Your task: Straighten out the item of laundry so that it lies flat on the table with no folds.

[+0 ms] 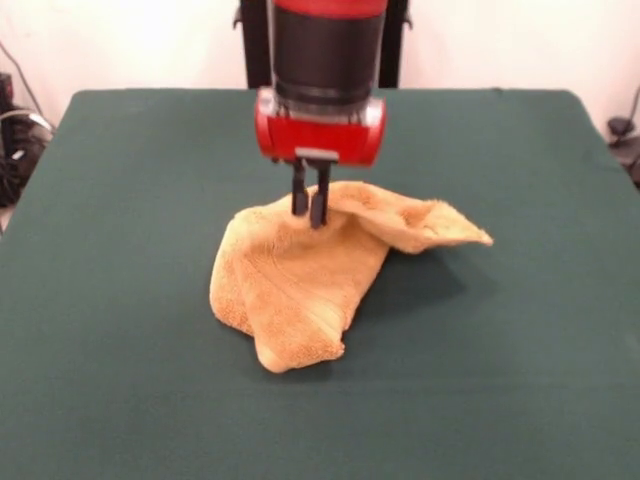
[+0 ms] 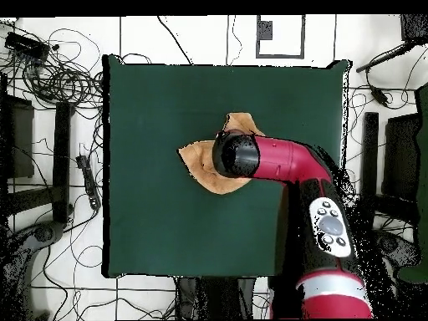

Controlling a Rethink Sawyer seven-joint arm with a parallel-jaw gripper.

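The golden-orange towel (image 1: 300, 275) lies crumpled and folded near the middle of the green table (image 1: 110, 300). One corner sticks out to the right, raised a little, with a shadow under it. My gripper (image 1: 309, 215) comes straight down onto the towel's far upper edge. Its two dark fingers (image 1: 299, 195) stand close together, pinching a fold of the cloth. In the overhead view the arm's wrist (image 2: 236, 155) covers the gripper and most of the towel (image 2: 199, 163); only the towel's edges show around it on the table (image 2: 159, 100). No tag shows.
Cables and equipment (image 2: 50, 75) lie on the floor around the table. The arm's red body (image 2: 322, 209) reaches in over one side of the table in the overhead view.
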